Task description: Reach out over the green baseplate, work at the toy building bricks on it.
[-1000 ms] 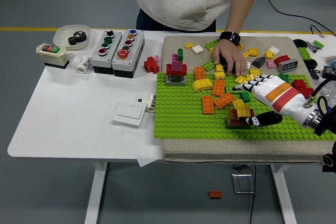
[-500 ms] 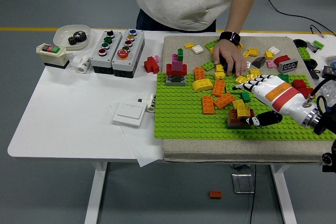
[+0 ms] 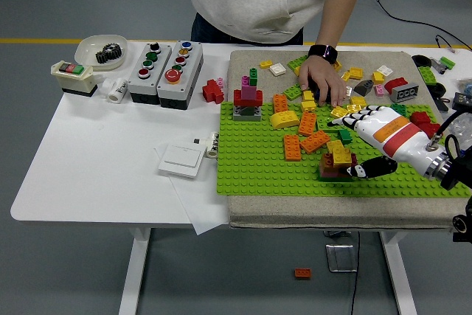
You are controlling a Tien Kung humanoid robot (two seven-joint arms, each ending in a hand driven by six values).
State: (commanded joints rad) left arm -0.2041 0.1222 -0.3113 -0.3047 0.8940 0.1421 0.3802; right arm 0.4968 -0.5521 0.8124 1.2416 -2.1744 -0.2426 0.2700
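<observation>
Bricks lie scattered over the green baseplate (image 3: pixel 251 167), and your right hand (image 3: pixel 372 138) is reached in among them, fingers nearly straight above and behind a small stack of yellow brick (image 3: pixel 339 153) on dark red brick (image 3: pixel 333 170), thumb low at the stack's near side. Your hand looks open, though whether the thumb touches the stack I cannot tell. Next you draw the hand back to the right and leave the stack standing, keeping clear of the person's hand (image 3: pixel 321 82) resting just beyond.
</observation>
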